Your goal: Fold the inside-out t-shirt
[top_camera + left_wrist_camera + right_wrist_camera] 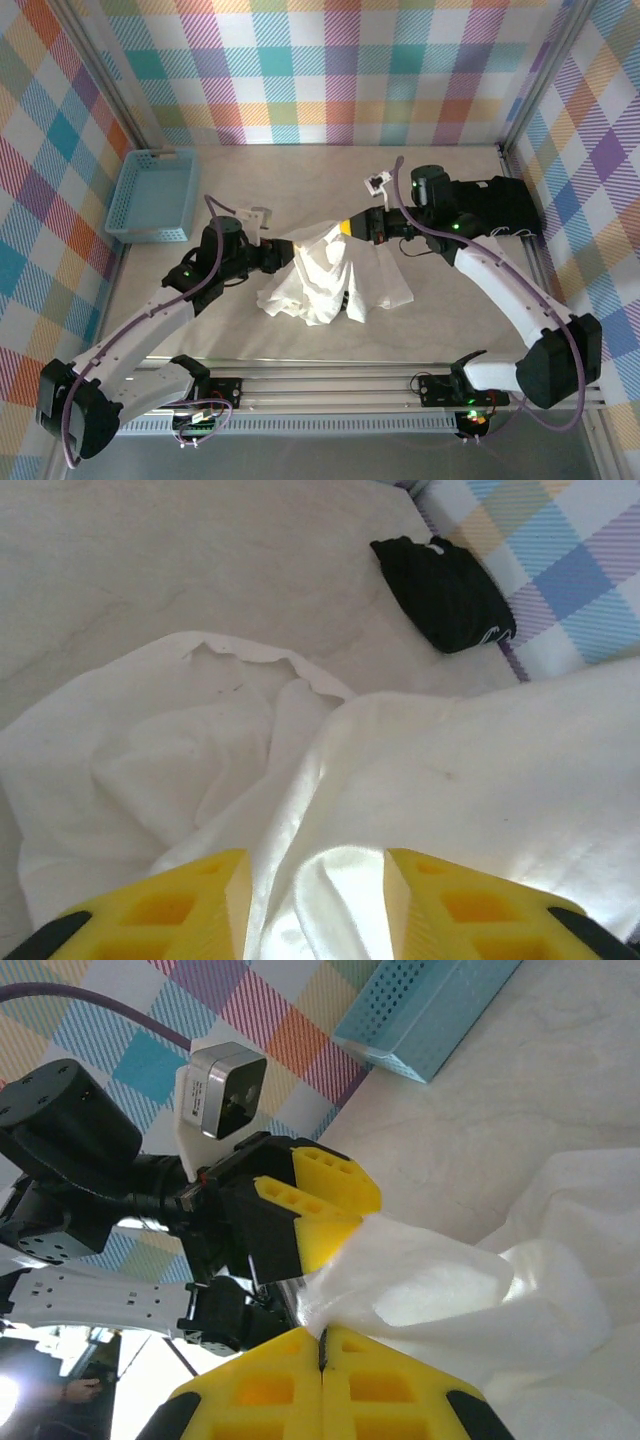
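Overhead first: the inside-out t-shirt [325, 285] sits in a heap, with its top edge drawn up into a ridge between your two grippers. The left gripper [281, 249] is at the ridge's left end and the right gripper [347, 228] at its right end. The rest of the cloth hangs and pools below them, toward the bases. The blue basket [125, 195] is well off to the left of the left gripper.

Left wrist now: the left gripper [315, 880] has its yellow fingers apart. The t-shirt [450, 770] runs loosely through the gap, draped rather than squeezed. A black folded garment [445, 590] lies well ahead and to the right of those fingers, apart from the shirt.

Right wrist: the right gripper [322, 1345] has its fingers pressed together, with a fold of the t-shirt [480, 1290] pinched at the tips. The left gripper [355, 1215] is straight ahead and close, on the same fold.

My read is that you're setting a two-point hold to spread the shirt. Close the left on a hem, not a bunch, before you pull. Hold the right clamp firm, then draw the grippers apart slowly and level. If you pull with the left loose, the cloth will likely slide out.
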Robot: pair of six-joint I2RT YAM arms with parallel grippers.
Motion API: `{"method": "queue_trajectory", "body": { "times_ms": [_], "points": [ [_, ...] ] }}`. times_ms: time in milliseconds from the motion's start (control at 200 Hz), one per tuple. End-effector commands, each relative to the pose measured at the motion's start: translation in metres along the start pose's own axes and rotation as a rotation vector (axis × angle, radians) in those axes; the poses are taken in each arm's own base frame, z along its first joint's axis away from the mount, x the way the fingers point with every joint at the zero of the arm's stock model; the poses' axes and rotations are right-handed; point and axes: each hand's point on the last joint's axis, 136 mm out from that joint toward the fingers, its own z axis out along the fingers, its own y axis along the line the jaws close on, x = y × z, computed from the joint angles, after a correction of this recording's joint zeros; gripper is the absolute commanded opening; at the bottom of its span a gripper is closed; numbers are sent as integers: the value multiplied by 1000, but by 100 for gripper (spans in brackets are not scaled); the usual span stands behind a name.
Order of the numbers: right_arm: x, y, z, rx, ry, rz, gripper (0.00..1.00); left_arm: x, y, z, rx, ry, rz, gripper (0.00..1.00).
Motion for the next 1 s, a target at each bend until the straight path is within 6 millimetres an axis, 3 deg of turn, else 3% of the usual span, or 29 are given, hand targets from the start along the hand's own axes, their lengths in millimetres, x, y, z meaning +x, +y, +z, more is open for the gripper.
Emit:
{"method": "queue_trajectory", "body": {
  "times_ms": [0,195,325,445,555,675,800,995],
  "points": [
    [-5,0,6,-57,-5,41,0,5,4,-9,-22,-1,22,45],
    [-6,-11,14,-34,-9,87,0,5,-14,-20,15,-32,25,62],
    [-6,-12,17,-38,-3,96,0,9,-24,-21,-50,-43,123,75],
    [-6,-12,20,-43,0,96,0,7,-29,-8,-119,-19,214,85],
    [-4,-12,20,-45,4,99,0,14,-25,12,-181,53,253,87],
    [0,-13,20,-38,7,96,0,4,-18,28,-246,39,246,85],
    [4,-17,20,-21,13,94,0,-9,-27,43,-228,6,244,71],
    [6,-20,18,5,11,69,0,-14,-17,43,-295,9,248,52]
  ]
}}
